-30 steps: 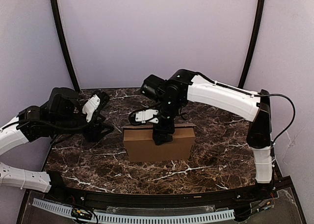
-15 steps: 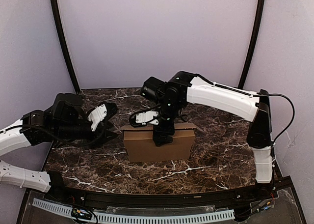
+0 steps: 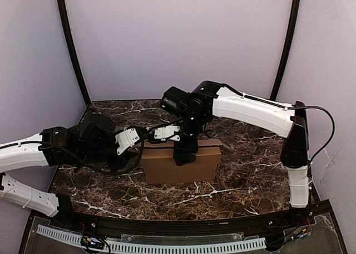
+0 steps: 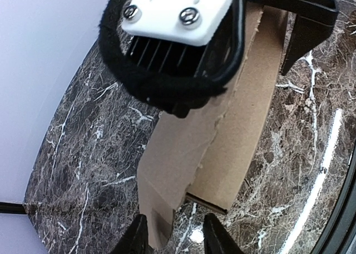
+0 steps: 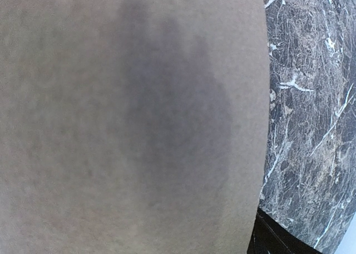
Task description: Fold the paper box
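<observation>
We see the plain brown cardboard box (image 3: 181,164) in the middle of the dark marble table (image 3: 245,179). Our right gripper (image 3: 184,154) is down at its top front edge; we cannot tell if it is pinching. Our left gripper (image 4: 173,238) is spread apart at the box's left end.

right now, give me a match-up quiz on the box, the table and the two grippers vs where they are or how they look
Column one:
1. box
2. table
3. left gripper
4. right gripper

Column two:
a. dark marble with white veins
b. at the box's left end, fingers apart
c. plain brown, standing mid-table
d. reaching down onto the box from above

Pairs: 1-c, 2-a, 3-b, 4-d
</observation>
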You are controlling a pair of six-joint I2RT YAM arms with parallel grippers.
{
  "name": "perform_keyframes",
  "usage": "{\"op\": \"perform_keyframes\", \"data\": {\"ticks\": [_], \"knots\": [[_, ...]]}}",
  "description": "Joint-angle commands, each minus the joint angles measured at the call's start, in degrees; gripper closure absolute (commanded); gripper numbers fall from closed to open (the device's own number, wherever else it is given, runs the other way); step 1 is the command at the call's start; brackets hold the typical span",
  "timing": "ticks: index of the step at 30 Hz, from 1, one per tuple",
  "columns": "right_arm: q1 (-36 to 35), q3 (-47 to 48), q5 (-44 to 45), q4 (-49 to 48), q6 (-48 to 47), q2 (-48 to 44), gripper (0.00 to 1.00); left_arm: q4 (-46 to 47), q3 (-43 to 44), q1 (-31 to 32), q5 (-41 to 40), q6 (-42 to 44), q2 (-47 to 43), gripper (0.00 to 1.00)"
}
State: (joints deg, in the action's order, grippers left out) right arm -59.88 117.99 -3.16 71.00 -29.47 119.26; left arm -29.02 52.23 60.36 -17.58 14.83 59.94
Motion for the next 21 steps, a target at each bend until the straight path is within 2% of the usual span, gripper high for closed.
{"op": "perform_keyframes", "data": {"ticks": [1,10,14,17,21], "knots": [[0.38,-1.53,-0.91,-0.75,0.29,-2.36,0.13,0.62,0.33,0.36,-4.68,1.37,0.26,0.68],[0.42,-1.96,-0.85,-1.34,0.21,-2.81,0.13,2.56,-0.26,0.29,-4.45,1.41,0.35,0.77],[0.55,-1.94,-0.62,-1.96,0.54,-2.98,0.13,2.69,-0.33,0.29,-3.57,1.31,0.62,0.86],[0.56,-1.74,-0.26,-2.11,0.71,-3.14,0.13,2.65,-0.34,0.31,-2.94,1.33,1.01,0.97],[0.71,-2.01,1.93,-3.14,1.15,-3.77,0.11,2.46,-0.22,0.29,-2.43,1.23,1.57,0.99]]}}
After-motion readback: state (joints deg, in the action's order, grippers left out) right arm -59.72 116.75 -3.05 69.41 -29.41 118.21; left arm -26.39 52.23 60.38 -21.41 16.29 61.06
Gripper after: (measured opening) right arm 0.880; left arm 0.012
